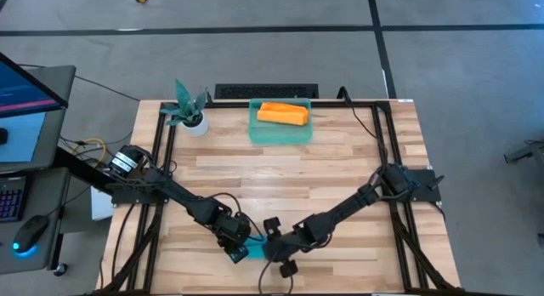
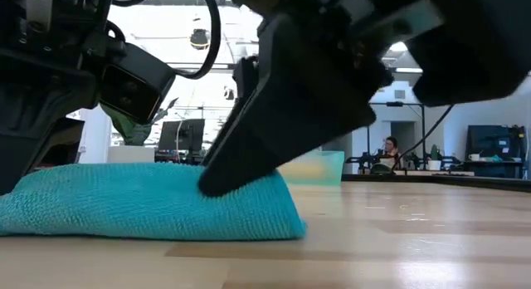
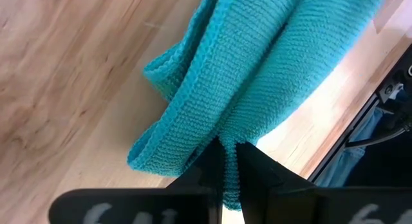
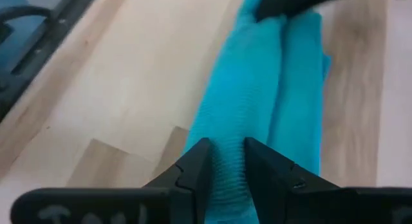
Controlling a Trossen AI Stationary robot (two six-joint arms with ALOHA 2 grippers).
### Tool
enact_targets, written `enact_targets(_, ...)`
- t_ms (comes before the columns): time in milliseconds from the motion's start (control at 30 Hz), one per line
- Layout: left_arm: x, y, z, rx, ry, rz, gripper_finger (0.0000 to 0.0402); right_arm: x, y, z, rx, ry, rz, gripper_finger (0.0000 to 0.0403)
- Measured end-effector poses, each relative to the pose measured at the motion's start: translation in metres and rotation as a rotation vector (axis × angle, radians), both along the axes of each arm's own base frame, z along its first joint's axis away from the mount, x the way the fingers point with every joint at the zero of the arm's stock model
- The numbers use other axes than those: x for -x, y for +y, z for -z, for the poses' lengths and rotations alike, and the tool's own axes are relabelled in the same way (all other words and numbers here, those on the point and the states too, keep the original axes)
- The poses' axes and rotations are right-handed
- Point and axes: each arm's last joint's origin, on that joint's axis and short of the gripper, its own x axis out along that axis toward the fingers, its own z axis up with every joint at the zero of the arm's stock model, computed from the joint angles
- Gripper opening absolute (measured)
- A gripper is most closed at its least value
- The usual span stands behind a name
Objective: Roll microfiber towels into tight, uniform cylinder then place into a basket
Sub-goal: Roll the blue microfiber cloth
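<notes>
Overhead view: both arms converge at the near edge of the wooden counter (image 1: pixel 340 160). The left tool (image 1: pixel 240 247) and the right tool (image 1: pixel 274 247) meet over the teal towel (image 1: pixel 254 245), of which only a small patch shows between them. The orange towel (image 1: pixel 282 114), rolled, lies inside the basket (image 1: pixel 280 134) at the far edge of the counter, just beside a potted plant (image 1: pixel 189 109). A keyboard (image 1: pixel 265 91) lies beyond the basket.

Low view: the teal towel (image 2: pixel 149 202) rests on the counter (image 2: pixel 398 239) as a low, folded bundle. One dark finger (image 2: pixel 274 115) presses down on its top edge; it belongs to the right arm. The basket (image 2: pixel 319 167) shows behind, and a person (image 2: pixel 388 147) sits far back in the room.

Left wrist view: the left tool (image 3: pixel 228 163) is closed tight, its fingers (image 3: pixel 257 169) pinching a fold of the teal towel (image 3: pixel 257 69), which lies folded on the counter (image 3: pixel 64 89).

Right wrist view: the right tool (image 4: pixel 225 163) is partly closed, its fingers (image 4: pixel 196 166) either side of the long ridge of the teal towel (image 4: pixel 257 89), which lies on the counter (image 4: pixel 129 89).
</notes>
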Motion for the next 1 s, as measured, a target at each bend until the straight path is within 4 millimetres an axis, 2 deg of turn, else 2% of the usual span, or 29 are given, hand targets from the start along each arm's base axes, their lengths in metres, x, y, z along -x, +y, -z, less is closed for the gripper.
enact_targets(333, 0.000, 0.000, 0.000, 0.002, -0.002, 0.000, 0.0020, -0.001, -0.010, 0.008, -0.016, 0.076, 0.086, 0.0114)
enact_targets(533, 0.000, 0.000, 0.000, 0.002, -0.001, 0.002, 0.0065, -0.004, -0.015, 0.025, -0.024, 0.122, 0.125, 0.0091)
enact_targets(733, 0.000, 0.000, 0.000, -0.004, -0.021, 0.044, 0.0115, -0.004, -0.016, 0.026, -0.025, 0.129, 0.126, 0.0075)
enact_targets(1000, 0.002, -0.003, -0.002, -0.050, -0.087, 0.145, 0.0125, -0.004, -0.016, 0.025, -0.032, 0.129, 0.135, 0.0074)
